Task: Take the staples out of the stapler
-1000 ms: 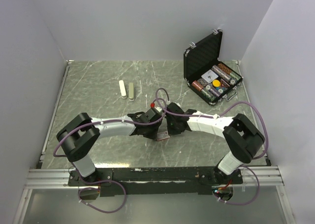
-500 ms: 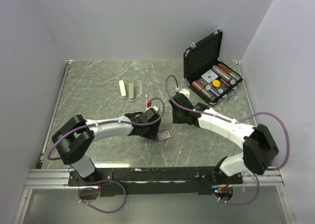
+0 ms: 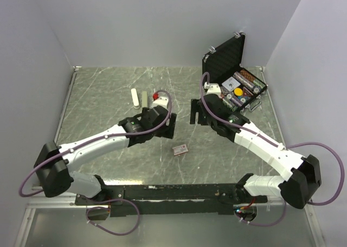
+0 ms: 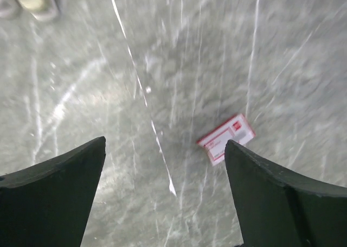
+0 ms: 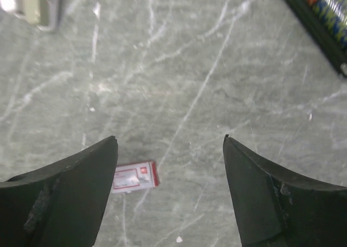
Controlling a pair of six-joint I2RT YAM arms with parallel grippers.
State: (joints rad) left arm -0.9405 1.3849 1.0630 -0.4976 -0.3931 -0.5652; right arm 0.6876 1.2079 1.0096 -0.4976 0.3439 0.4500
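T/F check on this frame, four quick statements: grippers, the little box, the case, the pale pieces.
1. The left gripper and the right gripper are both open and hold nothing. True.
2. The small red-and-white box sits inside the black case. False: it lies on the table, between the two arms and apart from both grippers.
3. The case lid is shut. False: the lid stands open and the contents show.
4. Two pale oblong pieces lie side by side on the table, left of the case. True.
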